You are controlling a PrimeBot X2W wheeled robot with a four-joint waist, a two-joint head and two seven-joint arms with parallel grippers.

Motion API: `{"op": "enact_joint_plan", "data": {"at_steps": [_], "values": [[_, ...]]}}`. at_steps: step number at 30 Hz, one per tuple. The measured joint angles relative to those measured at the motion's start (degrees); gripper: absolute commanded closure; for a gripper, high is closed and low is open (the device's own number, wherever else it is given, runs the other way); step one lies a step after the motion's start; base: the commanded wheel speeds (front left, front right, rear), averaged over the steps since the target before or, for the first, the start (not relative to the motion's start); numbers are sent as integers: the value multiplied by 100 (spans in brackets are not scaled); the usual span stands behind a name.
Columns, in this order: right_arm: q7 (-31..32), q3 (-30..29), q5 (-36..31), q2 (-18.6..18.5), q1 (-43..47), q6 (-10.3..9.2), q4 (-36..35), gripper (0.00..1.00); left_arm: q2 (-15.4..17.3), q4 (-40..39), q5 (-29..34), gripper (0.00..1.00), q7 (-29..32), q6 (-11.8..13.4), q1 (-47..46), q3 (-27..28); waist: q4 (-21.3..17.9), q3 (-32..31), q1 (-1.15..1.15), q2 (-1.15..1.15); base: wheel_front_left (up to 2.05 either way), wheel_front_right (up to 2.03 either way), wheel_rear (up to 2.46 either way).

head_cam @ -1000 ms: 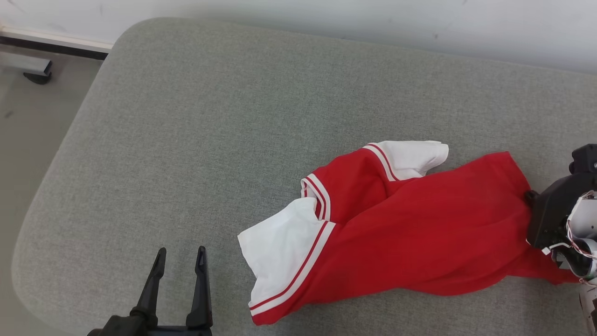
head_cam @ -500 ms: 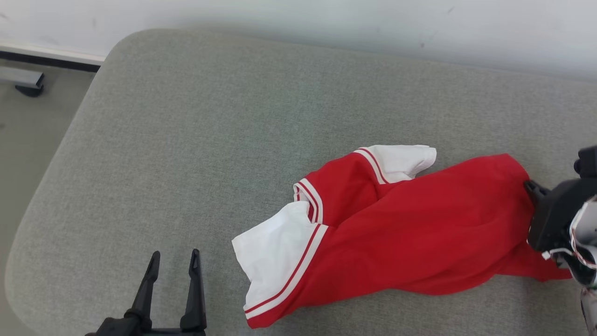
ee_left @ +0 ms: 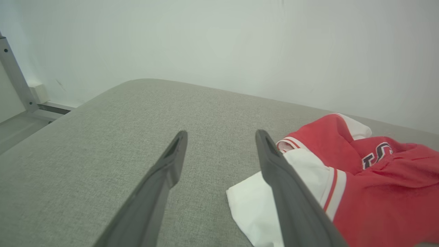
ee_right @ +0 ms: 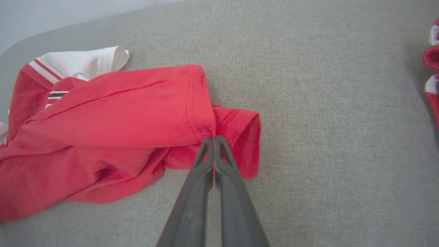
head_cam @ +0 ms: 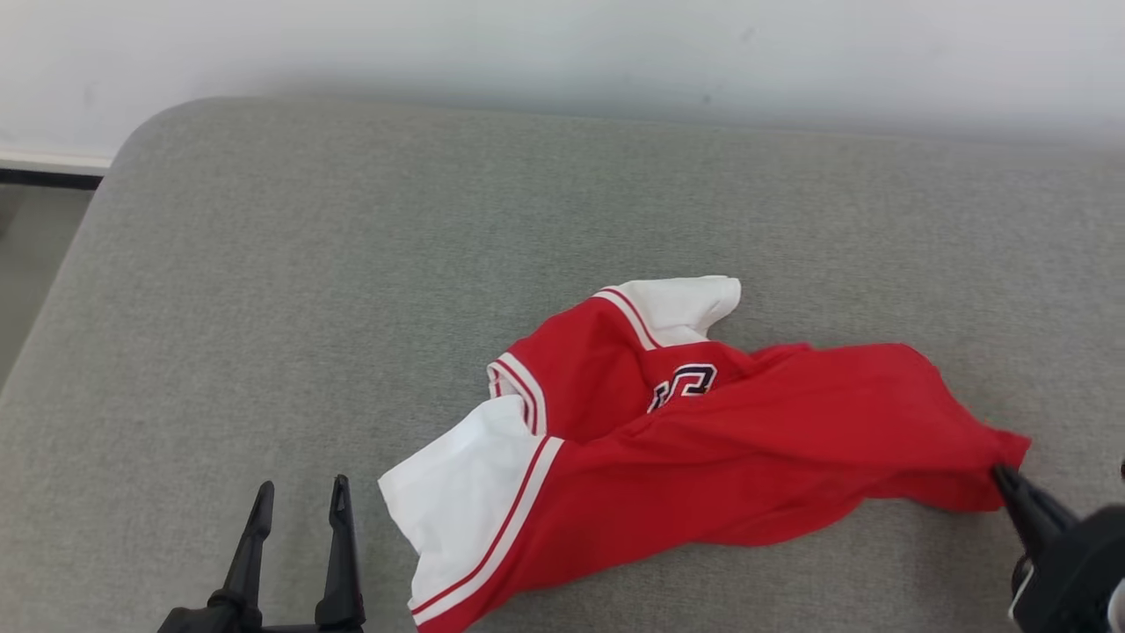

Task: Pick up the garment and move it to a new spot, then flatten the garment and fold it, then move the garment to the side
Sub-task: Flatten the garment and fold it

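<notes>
Right wrist view has the right gripper (ee_right: 214, 140) pinched tight on the shirt (ee_right: 113, 137) hem, with the shirt crumpled on the cushion (head_cam: 308, 246). Left gripper (head_cam: 301, 485) hangs wide and empty beside the sleeve (head_cam: 457, 475). Looks like the carrying step; next it needs releasing.

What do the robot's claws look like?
The left claw and right claw each have two long, slim, dark grey fingers that taper to narrow tips, set in a blocky black base.
</notes>
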Motion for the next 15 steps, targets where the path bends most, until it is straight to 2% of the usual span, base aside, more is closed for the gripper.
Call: {"op": "enact_joint_plan", "data": {"at_steps": [4,8,15], "values": [[29,-204,-110,425,548,0,-272,100,0,8,13,0,0,-35,-2,42,-172,-44,0,0,0,0,0],[-31,-357,-256,821,938,0,-253,100,0,34,14,0,0,-37,-5,49,-290,-102,0,-1,0,0,0],[-125,-458,-464,1045,1266,0,12,100,0,64,14,0,0,-40,-5,65,-373,-198,0,-1,0,0,0]]}}
